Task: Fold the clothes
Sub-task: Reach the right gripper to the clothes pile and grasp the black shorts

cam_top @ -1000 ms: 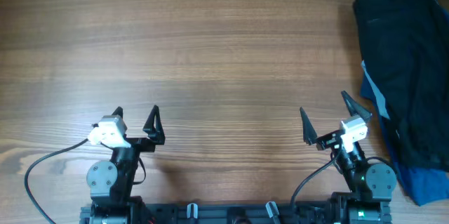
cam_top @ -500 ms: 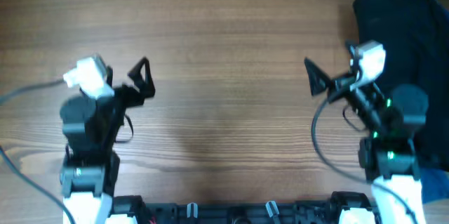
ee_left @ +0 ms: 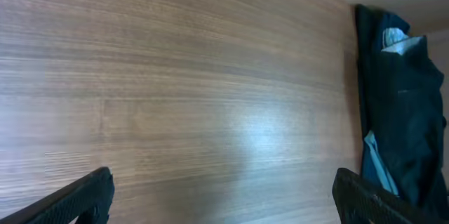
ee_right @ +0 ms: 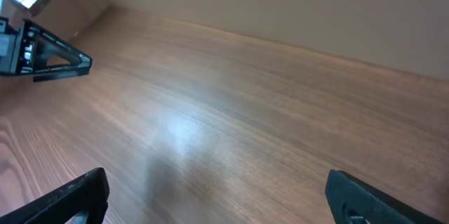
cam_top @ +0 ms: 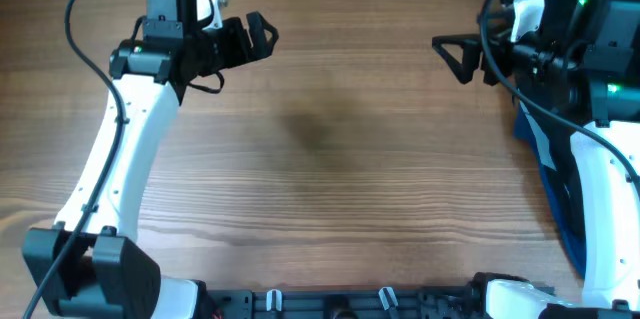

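A pile of dark navy and blue clothes [cam_top: 585, 159] lies along the table's right edge; it also shows at the right of the left wrist view [ee_left: 396, 104]. My left gripper [cam_top: 255, 37] is open and empty, raised over the far left of the table and pointing right. My right gripper [cam_top: 455, 57] is open and empty, raised over the far right beside the clothes and pointing left. In the left wrist view the open jaws [ee_left: 224, 196] frame bare wood. In the right wrist view the open jaws [ee_right: 217, 196] frame bare wood, with the left gripper [ee_right: 42, 52] at the far left.
The wooden table [cam_top: 330, 159] spreads between the two arms. The arm bases stand at the front edge, the left one [cam_top: 90, 274] and the right one [cam_top: 520, 299]. Cables hang from both arms.
Both arms have risen from their rest poses at the front edge and swung toward the far side of the table. Both grippers stayed open. The clothes have not moved.
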Available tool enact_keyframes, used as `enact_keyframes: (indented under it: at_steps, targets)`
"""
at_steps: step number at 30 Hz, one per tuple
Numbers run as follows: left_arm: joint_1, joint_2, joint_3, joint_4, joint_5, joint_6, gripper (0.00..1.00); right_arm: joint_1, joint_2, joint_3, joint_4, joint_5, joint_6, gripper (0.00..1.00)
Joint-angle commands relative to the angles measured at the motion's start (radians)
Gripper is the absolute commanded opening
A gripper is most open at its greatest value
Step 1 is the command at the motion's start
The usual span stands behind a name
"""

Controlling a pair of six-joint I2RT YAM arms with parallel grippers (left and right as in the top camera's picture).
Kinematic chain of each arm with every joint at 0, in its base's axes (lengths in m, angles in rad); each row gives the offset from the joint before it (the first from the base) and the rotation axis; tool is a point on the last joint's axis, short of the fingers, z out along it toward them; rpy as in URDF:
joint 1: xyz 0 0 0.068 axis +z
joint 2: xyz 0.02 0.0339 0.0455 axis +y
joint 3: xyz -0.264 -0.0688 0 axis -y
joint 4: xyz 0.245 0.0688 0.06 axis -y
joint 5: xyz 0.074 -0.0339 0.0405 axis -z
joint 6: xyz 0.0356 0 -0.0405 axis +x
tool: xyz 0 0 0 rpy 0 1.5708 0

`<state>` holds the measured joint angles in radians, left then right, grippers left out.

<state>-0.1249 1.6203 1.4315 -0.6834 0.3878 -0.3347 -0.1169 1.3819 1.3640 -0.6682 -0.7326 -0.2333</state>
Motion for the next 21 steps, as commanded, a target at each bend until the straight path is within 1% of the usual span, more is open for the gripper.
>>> enact_keyframes:
  at_steps: [1,2,3,6,8,9,12,14,17,18,21]
  targets:
    - [-0.002,0.026,0.018,-0.034,0.045,0.013,1.00,-0.003,0.024,0.015,0.062,0.148,0.061,1.00]
    - [-0.002,0.026,0.018,-0.031,0.062,0.013,1.00,-0.003,0.039,0.015,0.100,0.216,0.108,1.00]
    - [-0.002,0.026,0.018,-0.029,0.068,0.013,1.00,-0.005,0.065,0.015,0.166,0.318,0.188,1.00]
    - [-0.002,0.026,0.018,-0.069,0.044,0.015,1.00,-0.025,0.148,0.016,0.342,0.367,0.270,1.00]
    - [-0.002,0.027,0.018,-0.104,-0.035,0.017,1.00,-0.053,0.207,0.017,0.412,0.367,0.275,1.00]
    - [-0.001,0.027,0.018,-0.127,-0.099,0.017,1.00,-0.071,0.235,0.018,0.429,0.367,0.275,1.00]
    - [-0.002,0.029,0.010,-0.170,-0.219,0.016,1.00,-0.143,0.317,0.018,0.447,0.366,0.293,1.00]
    - [-0.002,0.040,-0.011,-0.146,-0.314,0.013,1.00,-0.190,0.352,0.018,0.446,0.369,0.291,1.00]
    - [-0.002,0.076,-0.012,-0.096,-0.325,0.004,1.00,-0.246,0.371,0.018,0.479,0.494,0.286,1.00]
    - [-0.002,0.087,-0.012,-0.085,-0.326,-0.018,1.00,-0.267,0.381,0.018,0.512,0.513,0.286,1.00]
    - [-0.002,0.115,-0.012,-0.061,-0.325,-0.018,1.00,-0.327,0.434,0.018,0.643,0.553,0.299,1.00]
